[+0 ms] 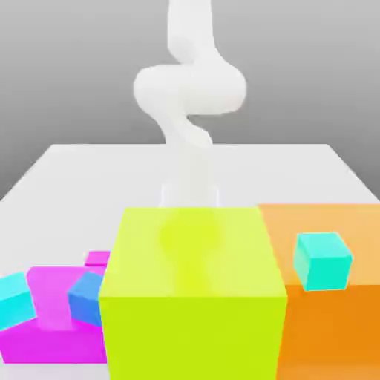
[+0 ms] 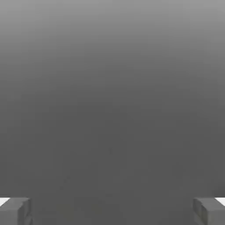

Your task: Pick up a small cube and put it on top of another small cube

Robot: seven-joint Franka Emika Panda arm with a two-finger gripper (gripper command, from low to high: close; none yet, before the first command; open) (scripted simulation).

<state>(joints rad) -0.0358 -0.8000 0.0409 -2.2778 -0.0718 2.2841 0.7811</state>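
Your pincer stands wide and empty; neither lift nor stacking is done. The small magenta cube lies left of the yellow-green block in the exterior view, beyond the blue cube.

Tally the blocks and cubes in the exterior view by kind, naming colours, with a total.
Large blocks: 3 (yellow-green block, orange block, magenta block)
Small cubes: 4 (cyan cube, blue cube, turquoise cube, partly hidden magenta cube)
Total: 7
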